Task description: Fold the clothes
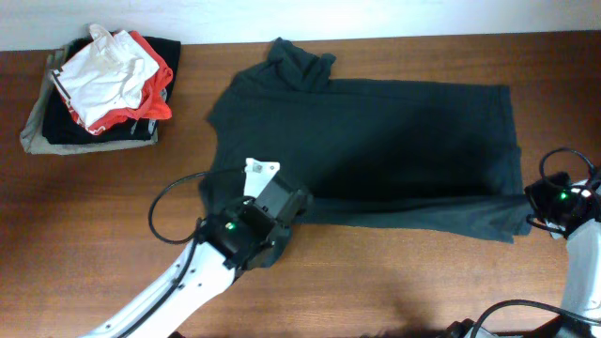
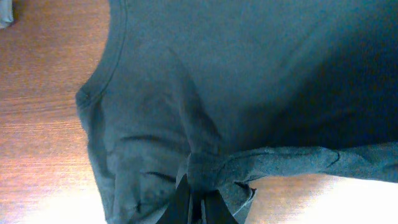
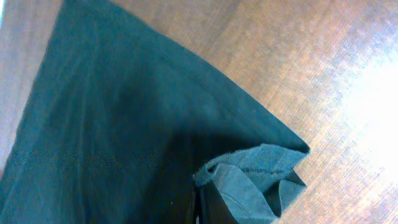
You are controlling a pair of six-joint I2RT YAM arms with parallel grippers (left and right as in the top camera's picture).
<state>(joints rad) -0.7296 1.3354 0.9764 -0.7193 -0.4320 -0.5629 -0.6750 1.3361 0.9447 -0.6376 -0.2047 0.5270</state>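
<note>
The clothes, a dark teal T-shirt (image 1: 376,141), lie spread across the wooden table, plain side up, with the near long edge lifted into a taut fold. My left gripper (image 1: 286,208) is shut on the bunched cloth at the near left end of that fold; the wrist view shows the T-shirt (image 2: 236,74) gathered at my gripper (image 2: 198,198). My right gripper (image 1: 537,208) is shut on the near right corner, where the hem of the T-shirt (image 3: 124,124) is folded over my gripper (image 3: 208,199).
A stack of other garments (image 1: 99,89), white with red-orange trim on top of dark and grey-khaki ones, sits at the back left. Bare wooden table (image 1: 404,282) runs along the front. A black cable (image 1: 174,192) loops beside the left arm.
</note>
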